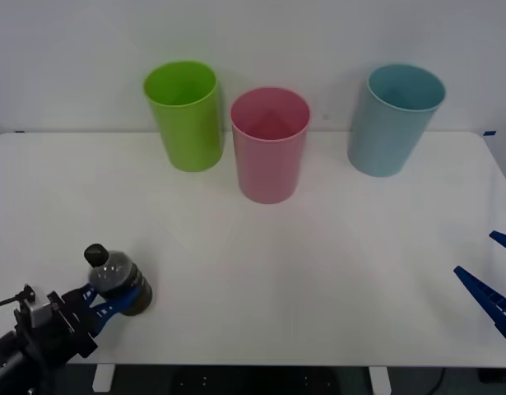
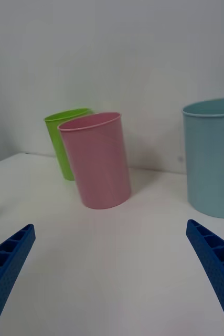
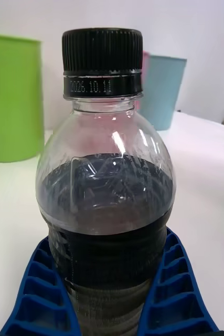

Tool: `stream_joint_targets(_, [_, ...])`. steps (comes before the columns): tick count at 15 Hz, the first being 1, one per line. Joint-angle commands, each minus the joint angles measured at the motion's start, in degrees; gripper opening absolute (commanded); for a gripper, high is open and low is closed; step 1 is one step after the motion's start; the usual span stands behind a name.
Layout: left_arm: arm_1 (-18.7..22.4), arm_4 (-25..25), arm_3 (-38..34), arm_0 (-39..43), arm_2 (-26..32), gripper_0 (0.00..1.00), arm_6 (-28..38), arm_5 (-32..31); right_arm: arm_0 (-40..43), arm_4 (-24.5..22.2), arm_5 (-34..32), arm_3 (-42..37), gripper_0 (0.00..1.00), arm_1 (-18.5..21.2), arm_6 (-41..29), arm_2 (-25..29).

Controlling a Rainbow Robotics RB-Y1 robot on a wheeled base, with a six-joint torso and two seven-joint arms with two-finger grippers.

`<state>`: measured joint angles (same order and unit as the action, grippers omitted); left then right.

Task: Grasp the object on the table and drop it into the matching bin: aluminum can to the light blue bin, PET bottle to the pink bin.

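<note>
Right, the left pincer (image 1: pixel 113 300) sits at the near left corner of the counter (image 1: pixel 318 271), its blue ribbed fingers (image 3: pixel 35 294) clamped on either side of the PET bottle (image 1: pixel 117 280), pressing against the dark lower body. The bottle stands upright in that grip, black cap (image 3: pixel 102 63) on top, dark liquid filling it up to the shoulder. Moving outward, the pink bin (image 1: pixel 270 148) stands upright at the middle of the far side, well apart from the bottle, with the lime green bin (image 1: pixel 185 115) just beside it to the left and the light blue bin (image 1: pixel 392 119) off to the right. The right pincer (image 1: pixel 491 276) waits at the near right edge, fingers spread wide and holding nothing.
</note>
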<state>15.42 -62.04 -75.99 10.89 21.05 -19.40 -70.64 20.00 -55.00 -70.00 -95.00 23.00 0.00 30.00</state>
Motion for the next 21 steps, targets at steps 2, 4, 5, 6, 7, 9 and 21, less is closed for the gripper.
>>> stream_joint_targets(2, [0.05, 3.24, -2.84, -0.08, 0.39, 0.00, 1.73, 4.46, 0.00, 0.00, 0.00, 0.00, 1.00, 0.00, 0.00, 0.00])
stream_joint_targets(4, [-0.04, 3.24, -6.71, -0.79, -0.49, 0.00, 6.22, 7.53, 0.00, 0.00, 0.00, 0.00, 1.00, 0.00, 0.00, 0.00])
stream_joint_targets(5, [-0.04, 3.24, -8.21, -1.31, -0.66, 0.00, 8.59, 7.80, 0.00, 0.00, 0.00, 0.00, 1.00, 0.00, 0.00, 0.00])
stream_joint_targets(6, [-0.04, 3.24, -9.70, -2.10, -0.75, 0.00, 11.40, 7.88, 0.00, 0.00, 0.00, 0.00, 1.00, 0.00, 0.00, 0.00])
stream_joint_targets(7, [-0.04, 3.24, -10.49, -2.98, -0.84, 0.00, 13.25, 8.06, 0.00, 0.00, 0.00, 0.00, 1.00, 0.00, 0.00, 0.00])
stream_joint_targets(9, [-0.04, 3.51, -11.98, -5.36, -0.92, 0.00, 17.64, 8.76, 0.00, 0.00, 0.00, 0.00, 1.00, 0.00, 0.00, 0.00])
stream_joint_targets(21, [-0.04, -2.56, -15.41, -24.96, -1.80, 0.00, 42.25, 14.65, 0.00, 0.00, 0.00, 0.00, 1.00, 0.00, 0.00, 0.00])
